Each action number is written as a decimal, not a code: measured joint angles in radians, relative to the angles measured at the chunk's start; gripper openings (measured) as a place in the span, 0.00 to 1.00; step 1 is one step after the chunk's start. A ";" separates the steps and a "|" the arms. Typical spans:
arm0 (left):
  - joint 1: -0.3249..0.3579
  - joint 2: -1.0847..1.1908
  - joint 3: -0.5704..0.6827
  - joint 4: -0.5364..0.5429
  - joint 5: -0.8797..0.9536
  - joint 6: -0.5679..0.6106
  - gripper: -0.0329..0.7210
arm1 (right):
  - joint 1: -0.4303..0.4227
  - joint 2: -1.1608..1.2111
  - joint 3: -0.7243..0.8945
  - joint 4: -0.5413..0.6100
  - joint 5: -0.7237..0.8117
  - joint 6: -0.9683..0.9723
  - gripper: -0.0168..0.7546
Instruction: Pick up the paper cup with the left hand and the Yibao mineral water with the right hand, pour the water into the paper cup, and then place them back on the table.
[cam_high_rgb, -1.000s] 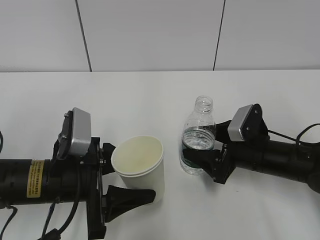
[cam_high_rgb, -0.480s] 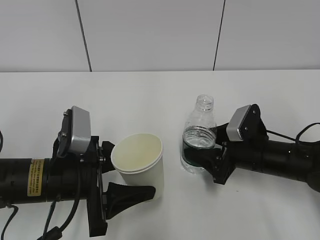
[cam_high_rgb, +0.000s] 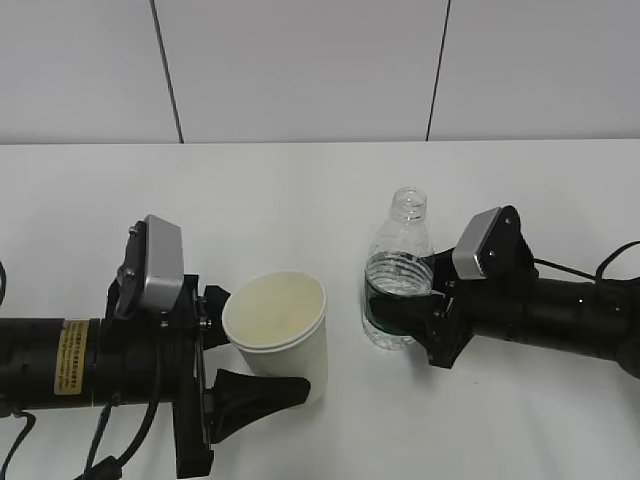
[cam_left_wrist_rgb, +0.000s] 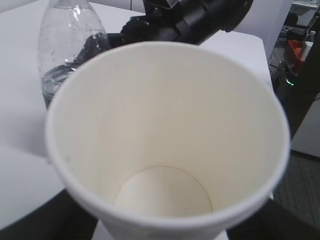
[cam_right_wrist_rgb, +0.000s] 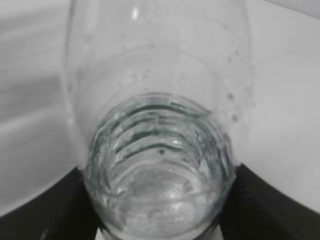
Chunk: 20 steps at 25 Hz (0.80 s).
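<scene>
Both containers stand upright before you: left end effector (cam_high_rgb: 262, 372) clasps the paper cup (cam_high_rgb: 279, 335), right end effector (cam_high_rgb: 405, 315) clamps the Yibao mineral water (cam_high_rgb: 398, 272).

Bright even light, blurry wrist close-ups

One paper cup (cam_high_rgb: 277, 335) stands on the one white table (cam_high_rgb: 300, 190). One clear plastic bottle (cam_high_rgb: 398, 272) stands there too, with one green label band around its lower part. Two black robot arms reach in, one from each side, each ending in one gripper: the left gripper (cam_high_rgb: 262, 352) and the right gripper (cam_high_rgb: 395, 313). Each carries one silver-grey box on top.
</scene>
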 joint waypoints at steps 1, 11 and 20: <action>0.000 0.000 0.000 0.003 0.002 0.000 0.69 | 0.000 -0.016 0.000 -0.008 0.025 0.000 0.61; 0.000 0.000 0.000 0.047 0.022 0.000 0.68 | 0.000 -0.173 0.000 -0.129 0.157 0.037 0.61; 0.000 0.000 0.000 0.081 0.045 0.001 0.68 | 0.000 -0.252 0.000 -0.165 0.178 0.058 0.61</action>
